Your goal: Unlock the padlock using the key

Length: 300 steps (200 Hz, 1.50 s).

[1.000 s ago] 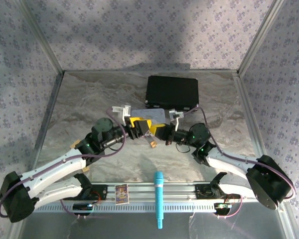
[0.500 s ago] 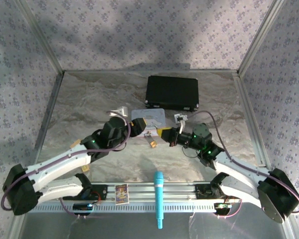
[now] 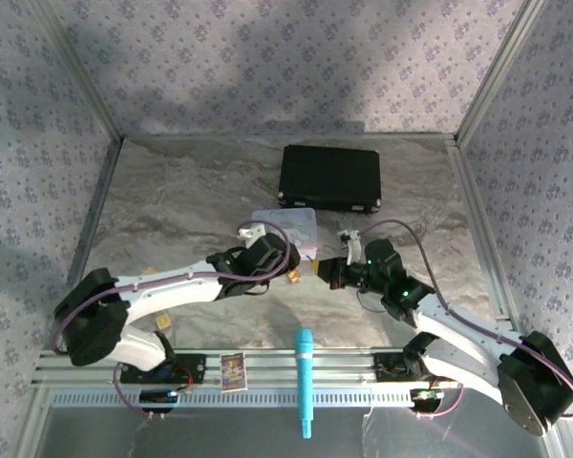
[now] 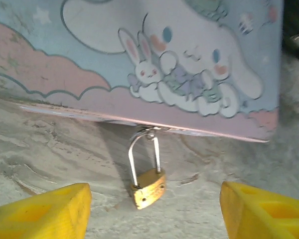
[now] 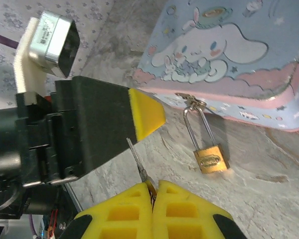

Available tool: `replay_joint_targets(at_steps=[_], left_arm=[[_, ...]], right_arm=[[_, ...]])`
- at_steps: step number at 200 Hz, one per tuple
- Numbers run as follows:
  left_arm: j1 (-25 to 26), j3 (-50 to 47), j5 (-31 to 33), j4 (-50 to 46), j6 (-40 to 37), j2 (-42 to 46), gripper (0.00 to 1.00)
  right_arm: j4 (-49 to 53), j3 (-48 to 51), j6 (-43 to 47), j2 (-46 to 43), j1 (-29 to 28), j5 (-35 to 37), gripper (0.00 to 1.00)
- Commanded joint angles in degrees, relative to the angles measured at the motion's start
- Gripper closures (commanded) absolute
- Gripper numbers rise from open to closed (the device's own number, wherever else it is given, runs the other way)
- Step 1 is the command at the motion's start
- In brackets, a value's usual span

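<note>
Padlock: a tiny brass-gold metal padlock (image 4: 148, 186) with a thin silvery shackle rests at a slant on the grey marbled counter (image 4: 50, 149). Its shackle is hooked through the clasp on the front edge of the pastel cartoon-rabbit tin (image 4: 164, 59).
Left hand: the left hand (image 4: 154, 214) hangs low over the counter with its yellow fingers spread wide apart, holding nothing.
Padlock to left hand: in the left wrist view the brass body lies just ahead of the open fingers, roughly midway between the two tips and touching neither.
Right hand: the right hand (image 5: 153, 196) has its yellow fingers pressed together, clamped on a thin silvery key (image 5: 138, 162) whose blade sticks out past the fingertips.
Key to padlock: the blade tip is near the lock but clearly apart from it (off to the lock's left in the right wrist view). It is not in the lock body.
Hands together: from above, the two hands face each other across the padlock (image 3: 293, 277), the left hand (image 3: 285, 260) and the right hand (image 3: 317, 270) close on either side. One yellow fingertip (image 5: 145, 114) of the left hand sits just above the key blade.
Behind the tin: a black rectangular case (image 3: 329, 178) lies flat, further back on the counter.
Near edge: a teal cylindrical stick (image 3: 305, 382) lies across the rail, with a small picture card (image 3: 232, 370) to its left.
</note>
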State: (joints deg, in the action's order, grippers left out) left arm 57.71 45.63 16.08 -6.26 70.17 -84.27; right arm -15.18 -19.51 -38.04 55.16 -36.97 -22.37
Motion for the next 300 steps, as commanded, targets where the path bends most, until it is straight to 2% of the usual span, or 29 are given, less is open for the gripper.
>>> replay_joint_targets(at_steps=[1,46,81,115,143,170,217,234,261,277,300], left_arm=[[-0.3,2.3,1.7,1.7,1.6,-1.3,0.34],[-0.2,5.2,0.7,0.9,3.4,-8.1,0.34],[-0.1,6.7,5.0,0.6,3.7,-12.2,0.36],[0.2,7.8,7.8,-1.0,2.1,-14.9,0.42],[0.5,6.4,7.0,0.1,1.8,-15.8,0.47],[0.6,5.7,6.6,0.7,1.7,-15.8,0.58],[0.6,8.2,6.1,-2.1,1.3,-17.6,0.56],[0.8,5.1,5.9,3.0,1.1,-17.7,0.58],[0.7,-2.0,4.0,18.1,-0.1,-16.9,0.61],[0.8,-4.2,3.7,24.3,-1.7,-16.6,0.68],[0.8,-6.0,2.6,30.3,-3.5,-17.3,0.85]], right_arm=[[0.2,1.4,0.7,0.2,0.2,1.3,1.0],[-0.5,2.6,0.1,0.2,0.3,2.2,1.0],[-1.8,3.4,-0.6,0.6,0.3,2.4,1.0],[-2.7,3.8,-1.2,1.3,0.0,2.4,1.0],[-3.3,3.9,-1.2,2.3,-0.2,2.6,1.0],[-5.1,3.9,-1.4,4.5,-0.6,2.5,1.0],[-10.6,4.3,-2.8,10.8,-1.3,1.8,1.0],[-11.1,4.3,-2.9,11.4,-1.6,2.2,1.0],[-10.9,4.5,-2.8,11.3,-2.0,2.9,1.0],[-11.0,4.8,-3.0,11.2,-2.1,3.6,1.0],[-11.7,5.2,-3.4,11.3,-2.4,4.4,1.0]])
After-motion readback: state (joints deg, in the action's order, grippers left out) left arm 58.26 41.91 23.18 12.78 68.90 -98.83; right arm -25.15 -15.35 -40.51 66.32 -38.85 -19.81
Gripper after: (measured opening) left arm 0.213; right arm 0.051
